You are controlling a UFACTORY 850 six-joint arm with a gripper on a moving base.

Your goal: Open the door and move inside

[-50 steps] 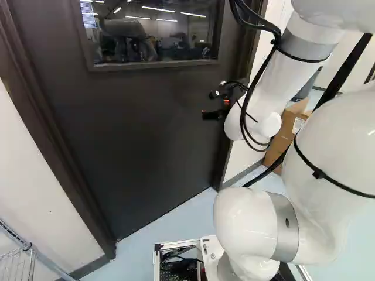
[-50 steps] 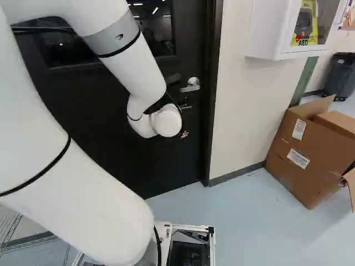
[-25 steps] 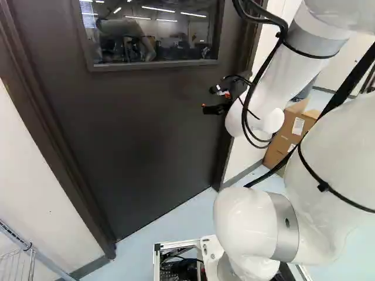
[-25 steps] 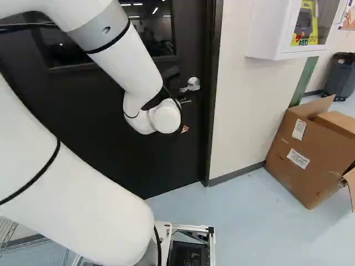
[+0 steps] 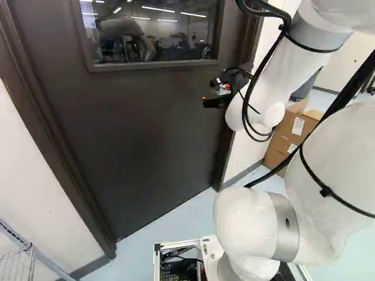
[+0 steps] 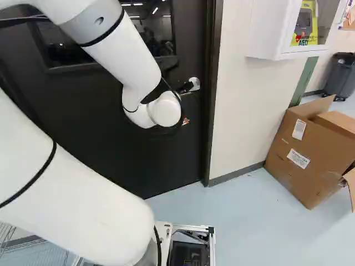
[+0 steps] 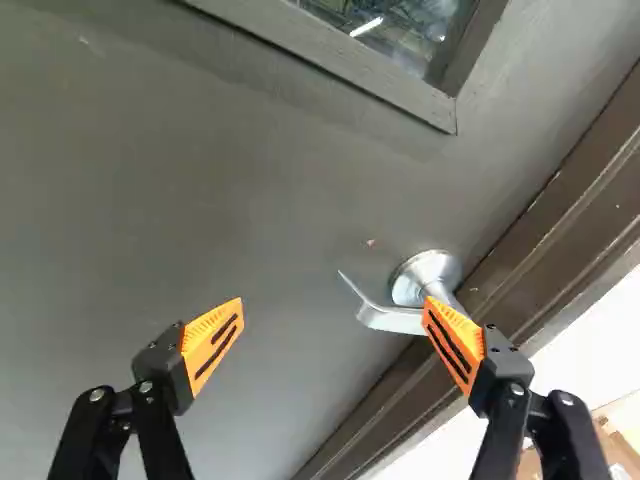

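The closed dark door (image 5: 146, 134) is faced by the gripper (image 5: 211, 93). Past the door frame (image 6: 214, 83), to the gripper's right, a pale wall (image 6: 244, 111) is seen, with a cardboard box (image 6: 310, 152) set lower on the floor (image 6: 244, 221). The lever handle (image 7: 392, 319) is partly covered by one finger's pad (image 7: 458, 348); contact cannot be told. The fingers are spread wide.

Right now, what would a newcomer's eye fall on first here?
Likely the white arm, looming at the right of the left base view before the dark door. Then the orange pads of the pincer, wide apart in the wrist view, one partly in front of the silver handle.
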